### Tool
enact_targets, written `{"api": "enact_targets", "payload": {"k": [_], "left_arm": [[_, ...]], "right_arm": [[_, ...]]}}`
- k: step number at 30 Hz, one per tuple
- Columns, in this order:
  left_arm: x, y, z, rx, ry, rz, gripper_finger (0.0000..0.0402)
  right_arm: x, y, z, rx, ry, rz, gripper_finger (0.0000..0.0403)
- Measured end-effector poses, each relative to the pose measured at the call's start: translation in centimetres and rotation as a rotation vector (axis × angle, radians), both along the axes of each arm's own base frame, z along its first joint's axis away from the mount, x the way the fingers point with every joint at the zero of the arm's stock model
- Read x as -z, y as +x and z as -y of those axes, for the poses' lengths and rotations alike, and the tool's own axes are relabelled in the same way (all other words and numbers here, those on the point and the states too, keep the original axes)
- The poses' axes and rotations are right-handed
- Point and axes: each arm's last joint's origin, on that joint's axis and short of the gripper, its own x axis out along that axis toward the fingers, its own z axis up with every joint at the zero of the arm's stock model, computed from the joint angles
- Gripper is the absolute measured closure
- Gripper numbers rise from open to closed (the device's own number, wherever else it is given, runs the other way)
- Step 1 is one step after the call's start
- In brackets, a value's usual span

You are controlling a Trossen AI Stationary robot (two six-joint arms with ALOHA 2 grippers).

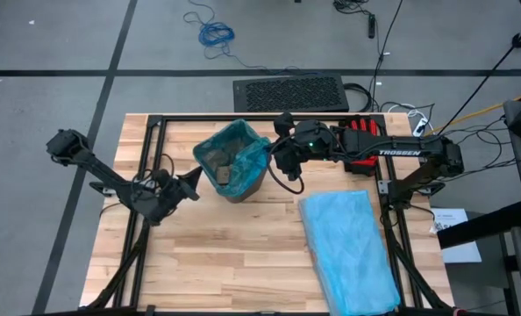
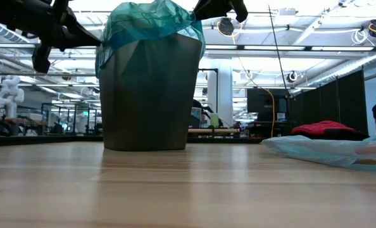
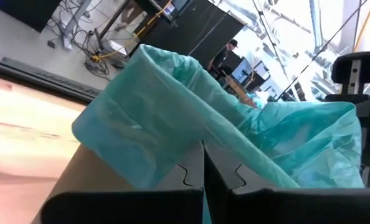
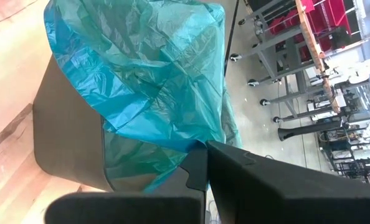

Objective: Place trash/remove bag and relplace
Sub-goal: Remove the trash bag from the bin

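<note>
Jaws of both grippers — left gripper [image 1: 193, 182], right gripper [image 1: 275, 151] — pinch bag [image 1: 234, 149].

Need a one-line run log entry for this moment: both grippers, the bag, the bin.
left gripper: shut on bag rim, bin's left side | right gripper: shut on bag rim, right side | bag: still lining bin

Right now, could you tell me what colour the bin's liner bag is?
Teal-green bag, clearest in the right wrist view.
</note>
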Motion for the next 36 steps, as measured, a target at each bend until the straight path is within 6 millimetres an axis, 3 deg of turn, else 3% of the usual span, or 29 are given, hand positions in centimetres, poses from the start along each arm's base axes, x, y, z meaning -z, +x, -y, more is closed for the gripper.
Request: {"api": "enact_targets", "payload": {"k": [16, 23, 27, 31, 36], "left_arm": [[-0.8, -0.3, -0.2, 0.043, 0.037, -0.016, 0.0401], [-0.8, -0.3, -0.2, 0.042, 0.055, -0.035, 0.0401], [-0.8, -0.3, -0.2, 0.042, 0.055, -0.036, 0.0401], [-0.8, -0.3, -0.2, 0.042, 0.073, -0.055, 0.0401], [-0.8, -0.3, -0.2, 0.046, 0.075, -0.056, 0.0401]], "right_arm": [[0.8, -0.5, -0.1, 0.017, 0.049, -0.085, 0.0403], [1.8, -1.1, -0.6, -0.037, 0.243, -0.182, 0.0403], [1.6, -0.9, -0.7, 0.025, 0.357, -0.123, 0.0402], [0.9, -0.4, -0.6, 0.069, 0.436, -0.024, 0.0378], [0.3, -0.1, -0.6, 0.099, 0.514, 0.067, 0.0318]]}}
